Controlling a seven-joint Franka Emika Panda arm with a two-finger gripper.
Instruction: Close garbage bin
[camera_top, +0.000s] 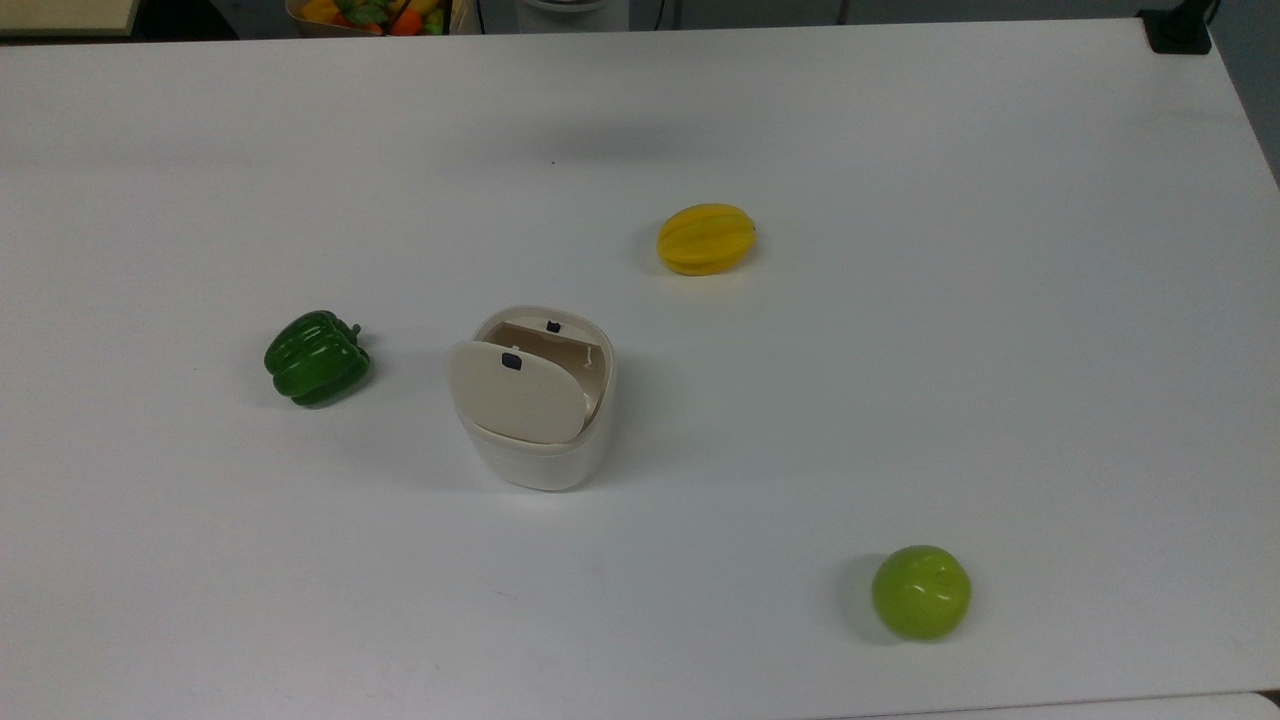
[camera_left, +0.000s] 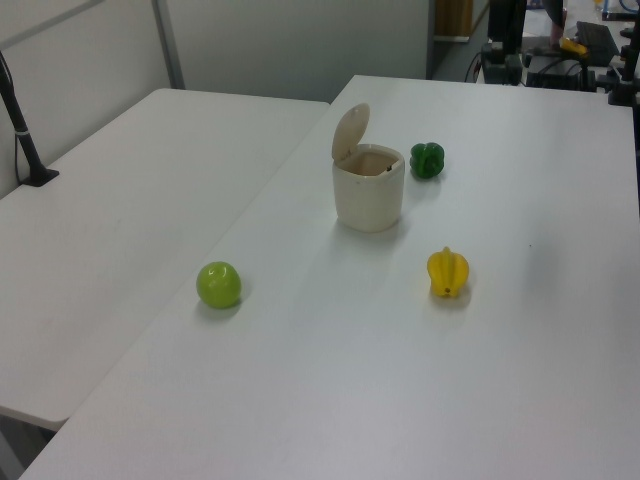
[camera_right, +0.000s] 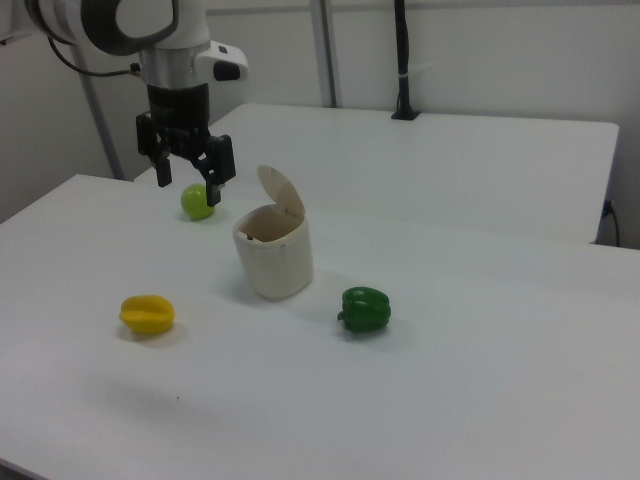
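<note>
The cream-white garbage bin (camera_top: 535, 455) stands on the white table (camera_top: 900, 380) with its beige lid (camera_top: 515, 392) swung up and its inside showing. A small dark button (camera_top: 511, 361) sits on the lid. The bin (camera_left: 368, 197) also appears mid-table in the left view, lid (camera_left: 350, 130) upright. In the right view my gripper (camera_right: 188, 183) hangs open and holds nothing, in the air to the right view's left of the bin (camera_right: 273, 258), well above its raised lid (camera_right: 282, 192).
A green bell pepper (camera_top: 317, 357), a yellow starfruit (camera_top: 705, 238) and a green apple (camera_top: 920, 591) lie spread around the bin. In the right view the apple (camera_right: 197, 205) sits behind the gripper. A second table (camera_left: 120, 200) adjoins. A basket of toy produce (camera_top: 375, 15) stands past the far edge.
</note>
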